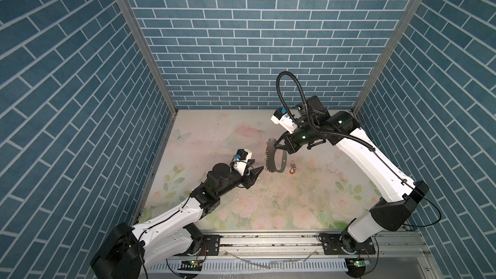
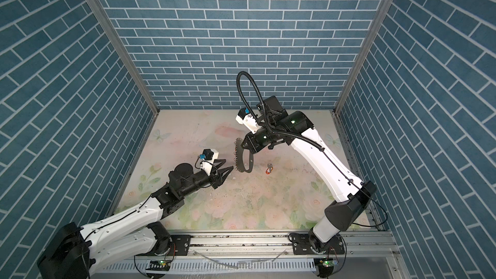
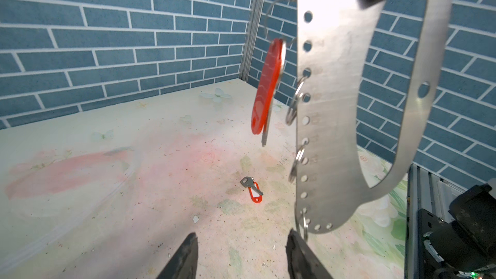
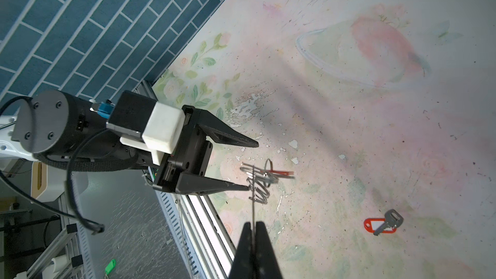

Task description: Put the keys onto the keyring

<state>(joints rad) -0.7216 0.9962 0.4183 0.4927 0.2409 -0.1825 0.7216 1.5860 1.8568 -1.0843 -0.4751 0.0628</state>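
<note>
left gripper (image 1: 258,164) is being seen nearest, well above the floral table (image 1: 214,135), jaws being kept apart. one of its fingertips (image 4: 248,187) is being shown just beside the small silver rings (image 4: 259,183) on the keyring's edge; contact cannot be told. one loose key (image 1: 293,169) with its orange-red tag is being seen lying flat on the table, near the keyring and apart from both grippers; it is also being shown in the left wrist view (image 3: 253,187). the keyring (image 1: 271,157) is being held on edge above the table, ringed edge being turned toward the left gripper. a second key (image 3: 267,89) with a red tag is being seen hanging from a ring on that edge. farthest back, the right gripper (image 1: 275,144) is being kept clamped on the keyring's band, which is being shown edge-on between the closed fingers (image 4: 261,237).
</note>
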